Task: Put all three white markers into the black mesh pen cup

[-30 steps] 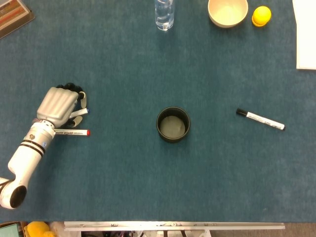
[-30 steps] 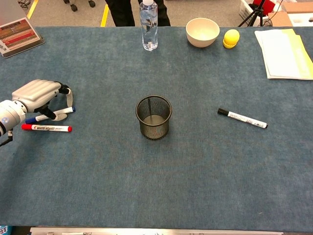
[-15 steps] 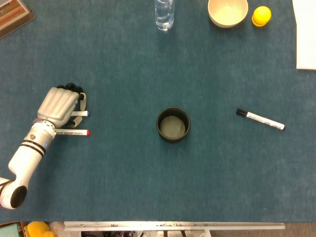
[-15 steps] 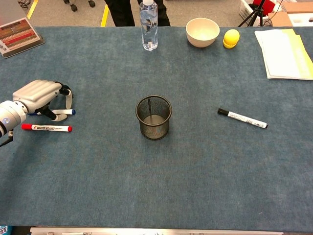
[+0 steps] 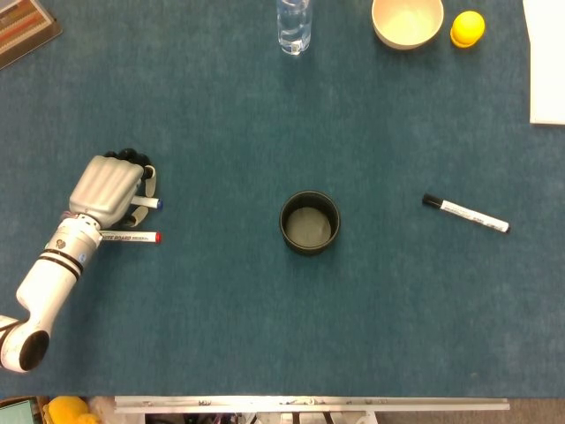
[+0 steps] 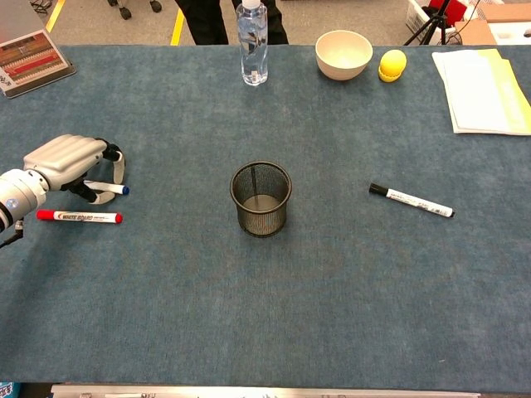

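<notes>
My left hand (image 5: pixel 108 187) (image 6: pixel 66 157) is at the table's left side, its fingers curled around a white marker with a blue cap (image 5: pixel 146 202) (image 6: pixel 112 188); the tail end pokes out to the right. A white marker with a red cap (image 5: pixel 128 237) (image 6: pixel 79 216) lies flat just in front of that hand. The black mesh pen cup (image 5: pixel 309 223) (image 6: pixel 260 199) stands upright mid-table and looks empty. A third white marker, black-capped (image 5: pixel 465 214) (image 6: pixel 412 201), lies to the cup's right. My right hand is out of both views.
Along the far edge stand a clear water bottle (image 5: pixel 293 22) (image 6: pixel 254 41), a cream bowl (image 5: pixel 407 19) (image 6: pixel 343 53) and a yellow object (image 5: pixel 467 27) (image 6: pixel 392 64). Papers (image 5: pixel 547 62) (image 6: pixel 485 91) lie far right, a printed booklet (image 5: pixel 22 26) (image 6: pixel 33 58) far left.
The blue-capped marker has turned in my left hand from slanted to nearly level, and more of its body is now hidden under the fingers. Nothing else moved.
</notes>
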Tool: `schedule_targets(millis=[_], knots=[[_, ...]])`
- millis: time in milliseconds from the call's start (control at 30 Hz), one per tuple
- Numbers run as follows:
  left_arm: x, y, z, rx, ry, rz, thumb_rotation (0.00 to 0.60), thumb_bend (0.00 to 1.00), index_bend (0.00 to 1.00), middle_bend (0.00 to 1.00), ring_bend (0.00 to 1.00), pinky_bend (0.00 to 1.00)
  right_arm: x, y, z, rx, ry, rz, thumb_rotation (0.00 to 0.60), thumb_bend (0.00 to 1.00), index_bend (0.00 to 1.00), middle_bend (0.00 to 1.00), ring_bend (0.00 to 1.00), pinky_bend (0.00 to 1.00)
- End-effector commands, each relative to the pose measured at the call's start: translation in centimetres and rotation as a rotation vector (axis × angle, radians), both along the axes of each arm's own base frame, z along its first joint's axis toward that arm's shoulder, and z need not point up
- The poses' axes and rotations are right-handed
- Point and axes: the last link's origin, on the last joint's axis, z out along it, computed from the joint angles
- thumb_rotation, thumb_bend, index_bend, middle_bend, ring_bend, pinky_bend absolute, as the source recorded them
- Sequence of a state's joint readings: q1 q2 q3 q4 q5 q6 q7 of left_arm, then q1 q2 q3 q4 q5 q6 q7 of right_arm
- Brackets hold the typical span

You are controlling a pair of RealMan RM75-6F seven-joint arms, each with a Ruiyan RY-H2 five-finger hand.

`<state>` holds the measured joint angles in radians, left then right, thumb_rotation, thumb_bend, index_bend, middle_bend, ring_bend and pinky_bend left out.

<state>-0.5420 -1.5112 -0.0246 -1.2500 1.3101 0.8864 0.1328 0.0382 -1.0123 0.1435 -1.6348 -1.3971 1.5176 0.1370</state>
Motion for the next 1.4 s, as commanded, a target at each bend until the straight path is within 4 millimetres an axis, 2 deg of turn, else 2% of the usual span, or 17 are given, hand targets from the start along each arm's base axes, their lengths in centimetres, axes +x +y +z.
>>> schedule_targets(millis=[33,400,800,1133,1400], knots=[[0.0,0.0,-0.1,-0.001,0.001,-0.001,0.600,0.29,0.55,0.29,0.22,0.32,0.0,0.0,0.0,-0.003,0.000,0.002,0.600,0.28,0.52,0.47,0.33,0.52],[0.1,0.2,0.9,0.028,-0.027,0.002,0.600,0.30,0.60,0.30,0.22,0.32,0.3,-0.1,0.0,-0.007,-0.003,0.014,0.600,0.28,0.52,0.47,0.33,0.52],[1.5,0.0,4.4,0.021,-0.219,0.046,0.600,0.30,0.60,0.30,0.22,0.32,0.6,-0.7,-0.5,0.009,-0.004,0.030,0.600,0.28,0.52,0.47,0.33,0.52],[6.0,-0.8,7.3,-0.065,-0.492,0.060,0.600,0.31,0.62,0.30,0.22,0.32,0.7,-0.9,-1.0,0.022,-0.008,0.035,0.600,0.28,0.52,0.47,0.33,0.52],[10.6,-1.5,8.1,-0.215,-0.665,0.070,0.600,0.31,0.62,0.31,0.22,0.32,0.5,-0.9,-1.3,0.028,-0.015,0.031,0.600,0.28,0.52,0.47,0.33,0.52]])
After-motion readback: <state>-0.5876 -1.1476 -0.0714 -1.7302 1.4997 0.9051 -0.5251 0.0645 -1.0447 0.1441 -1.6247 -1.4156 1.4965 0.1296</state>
